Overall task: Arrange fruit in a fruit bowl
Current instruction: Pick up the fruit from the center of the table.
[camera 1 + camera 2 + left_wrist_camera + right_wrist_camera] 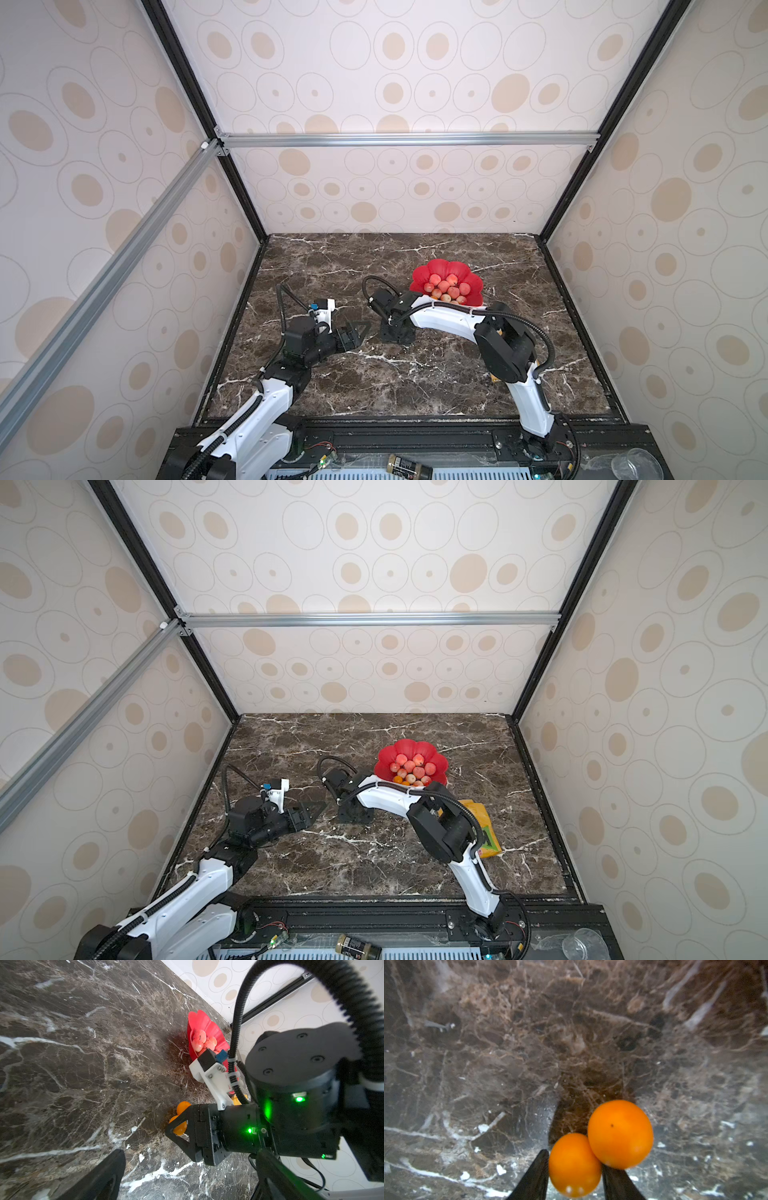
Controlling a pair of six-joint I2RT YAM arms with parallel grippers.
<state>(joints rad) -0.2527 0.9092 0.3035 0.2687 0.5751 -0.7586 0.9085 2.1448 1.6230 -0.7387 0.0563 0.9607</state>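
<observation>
Orange fruit (574, 1167) between right claw (574, 1158) tips, second orange (619, 1134) touching it — gripped or not, cannot tell.

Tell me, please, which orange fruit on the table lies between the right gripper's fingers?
The smaller-looking orange fruit, flanked by the right gripper; the larger-looking orange fruit lies beside it, beyond the fingertips.

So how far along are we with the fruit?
Mostly done: the pink fruits and an orange one sit in the red bowl. In hand: the right gripper straddles one tangerine on the table; a firm grip isn't clear. To go: that one and the second tangerine beside it. The left gripper is open, empty.
</observation>
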